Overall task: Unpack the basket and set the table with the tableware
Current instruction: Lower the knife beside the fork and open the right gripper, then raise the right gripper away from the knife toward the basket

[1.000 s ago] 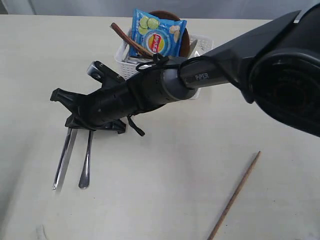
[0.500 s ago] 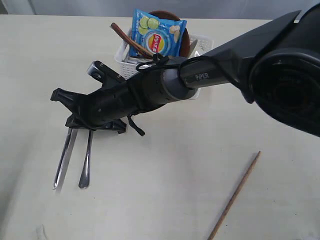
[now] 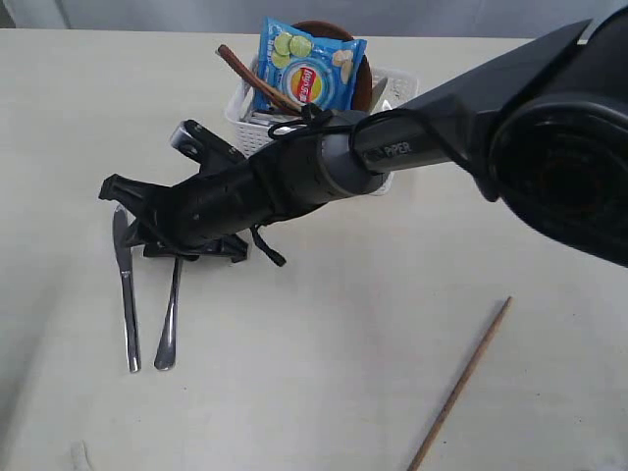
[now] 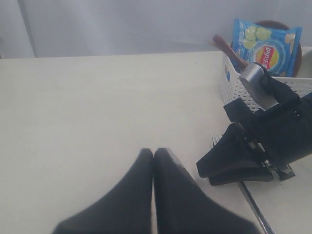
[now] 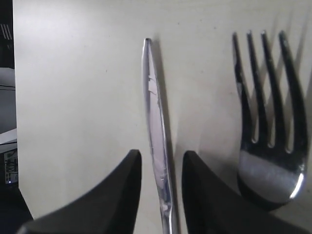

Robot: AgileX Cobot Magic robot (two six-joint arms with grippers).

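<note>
— Pale cream table from edge to edge, with a grey backdrop behind it. Where's the right gripper?

— Reached right across and low over the table. Its fingers stand parted, and the steel knife lies flat on the table in the gap between them. A sliver of table shows on either side of the knife, so nothing is pinched and it has hold of nothing.

— And the fork?

— On the table too, just outside one of those fingers. It lies alongside the knife without touching it, tines at the gripper end.

— Anything else laid out?

— One wooden chopstick, on its own, well away from that gripper on the other side of its arm.

— The basket?

— Back along the arm from the gripper, close behind its wrist. A blue chip bag stands up in it, and the wooden spoon leans out across the front of the bag. The brown plate peeks out behind the bag.

— What about the left gripper?

— Its fingertips are pressed together with nothing between them, and only bare table lies around it. The right gripper is ahead of it and off to one side, and the basket lies beyond that.
</note>
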